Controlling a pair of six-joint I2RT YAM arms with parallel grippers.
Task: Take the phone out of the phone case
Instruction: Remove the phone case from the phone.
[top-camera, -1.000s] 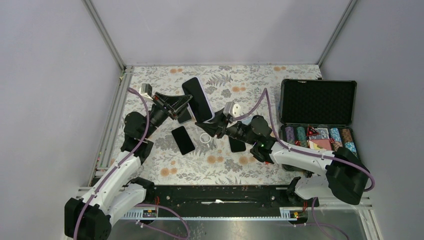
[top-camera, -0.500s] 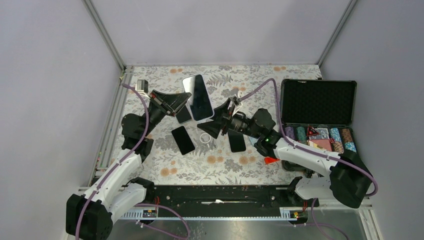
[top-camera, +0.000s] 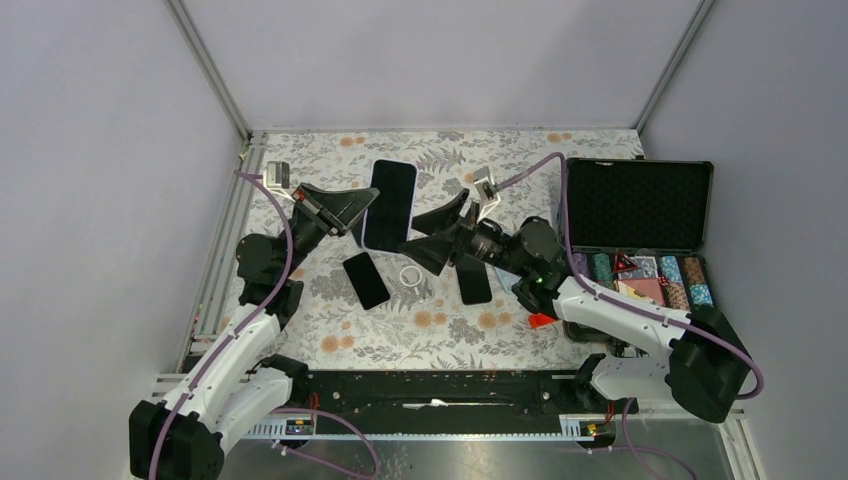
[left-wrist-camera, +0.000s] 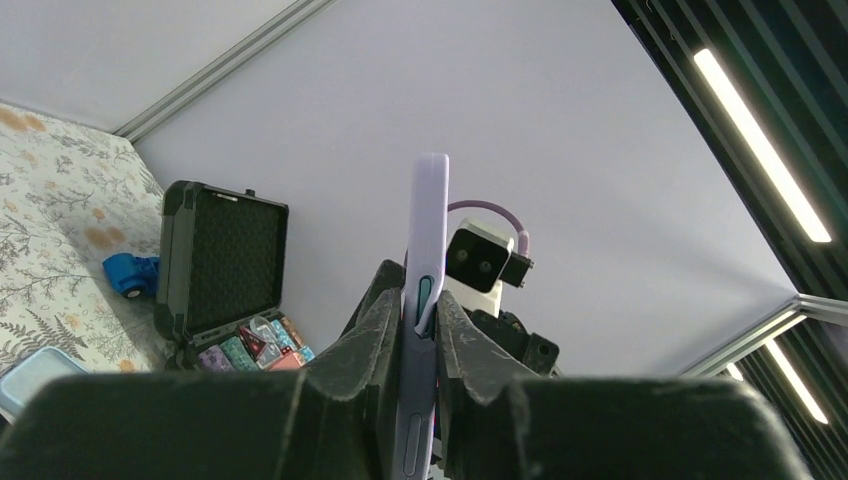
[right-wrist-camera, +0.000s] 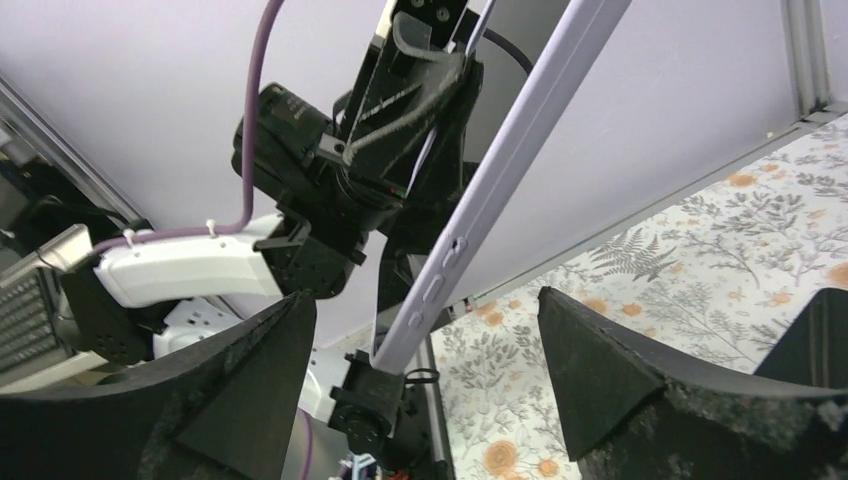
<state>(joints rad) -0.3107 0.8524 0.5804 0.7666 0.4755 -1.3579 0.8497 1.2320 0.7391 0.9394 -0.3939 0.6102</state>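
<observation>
The phone in its lilac phone case (top-camera: 390, 203) is held up off the table, screen toward the top camera. My left gripper (top-camera: 366, 206) is shut on the case's left edge. From the left wrist, the case edge (left-wrist-camera: 431, 225) rises between the two fingers (left-wrist-camera: 372, 330), with a teal strip of the phone (left-wrist-camera: 424, 296) showing inside it. My right gripper (top-camera: 428, 236) stands wide open just right of the case. In the right wrist view the case (right-wrist-camera: 520, 150) slants between the spread fingers (right-wrist-camera: 250, 385) without touching them.
Two black phones (top-camera: 366, 280) (top-camera: 474, 282) and a white ring (top-camera: 410, 275) lie on the floral table under the grippers. An open black box (top-camera: 636, 203) with poker chips (top-camera: 640, 272) stands at the right. A small red piece (top-camera: 540, 320) lies near the right arm.
My right gripper has opened wide and come off the case's lower corner. My left gripper has swung the cased phone from a tilt to nearly straight.
</observation>
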